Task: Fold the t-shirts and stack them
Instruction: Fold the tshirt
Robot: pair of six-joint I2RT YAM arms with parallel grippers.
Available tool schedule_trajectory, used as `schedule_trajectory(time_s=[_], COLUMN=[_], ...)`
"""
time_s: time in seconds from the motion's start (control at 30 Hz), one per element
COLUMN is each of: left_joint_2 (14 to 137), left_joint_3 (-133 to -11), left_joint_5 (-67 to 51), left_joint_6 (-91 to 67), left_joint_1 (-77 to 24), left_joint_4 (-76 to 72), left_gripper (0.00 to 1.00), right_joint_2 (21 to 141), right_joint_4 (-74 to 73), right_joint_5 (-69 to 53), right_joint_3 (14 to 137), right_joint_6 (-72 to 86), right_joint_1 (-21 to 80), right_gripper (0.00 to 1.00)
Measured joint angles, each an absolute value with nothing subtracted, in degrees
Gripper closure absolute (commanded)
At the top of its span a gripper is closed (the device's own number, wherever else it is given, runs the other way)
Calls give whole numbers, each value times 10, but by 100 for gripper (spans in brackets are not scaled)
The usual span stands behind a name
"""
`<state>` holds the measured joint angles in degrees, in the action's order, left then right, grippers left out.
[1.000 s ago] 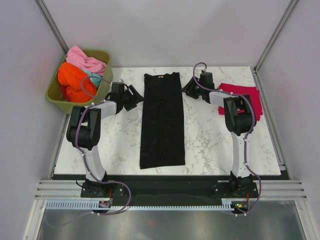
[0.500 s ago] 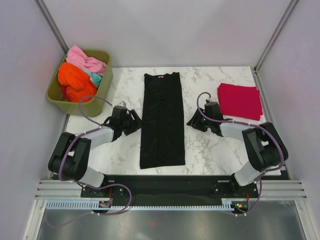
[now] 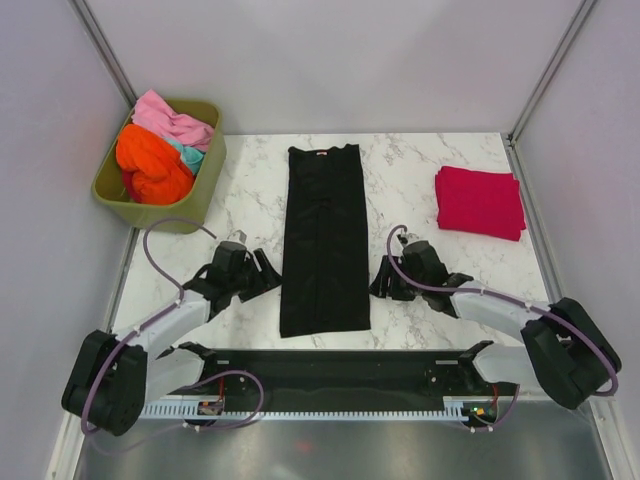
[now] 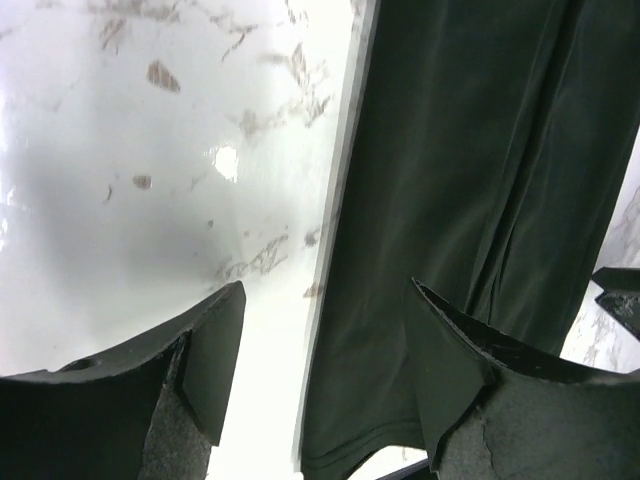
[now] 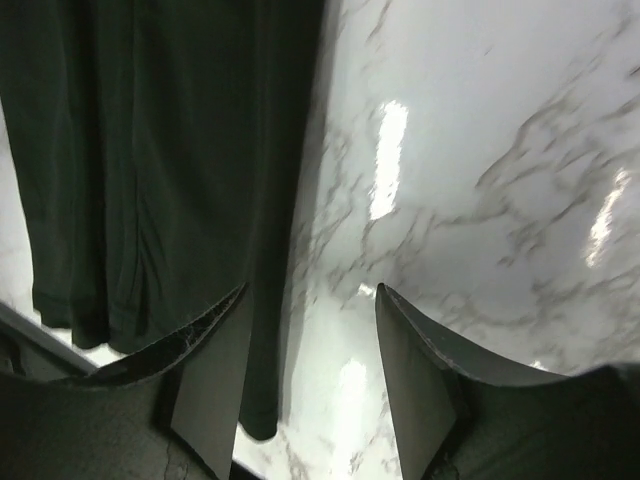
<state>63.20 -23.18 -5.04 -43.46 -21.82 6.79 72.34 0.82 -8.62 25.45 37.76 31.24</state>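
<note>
Open, empty left end effector (image 3: 266, 272) and right end effector (image 3: 380, 281) flanked the black t-shirt (image 3: 323, 240), whose lower hem corners seemingly needed gripping evenly.

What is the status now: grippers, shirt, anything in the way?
Left gripper open, empty, at left edge of long black folded cloth t-shirt. Right gripper open, empty, at its right edge. Nothing blocks either gripper.

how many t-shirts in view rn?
5: black shirt flat mid-table, red shirt folded far right, orange shirt, pink shirt and teal shirt in the green tub. More may be buried there.
</note>
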Motion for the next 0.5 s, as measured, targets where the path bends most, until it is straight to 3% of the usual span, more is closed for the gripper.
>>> schedule_trajectory(time_s=[0.23, 0.5], left_joint_2=[522, 401], left_joint_3=[-166, -112], left_joint_5=[-72, -96], left_joint_6=[-446, -465], left_joint_1=[-234, -273], left_joint_4=[108, 150], left_gripper=[36, 34], right_joint_2=[606, 501], right_joint_4=[-59, -139], right_joint_5=[-48, -11], right_joint_3=[215, 202], right_joint_6=[412, 439], right_joint_1=[401, 460], right_gripper=[41, 43])
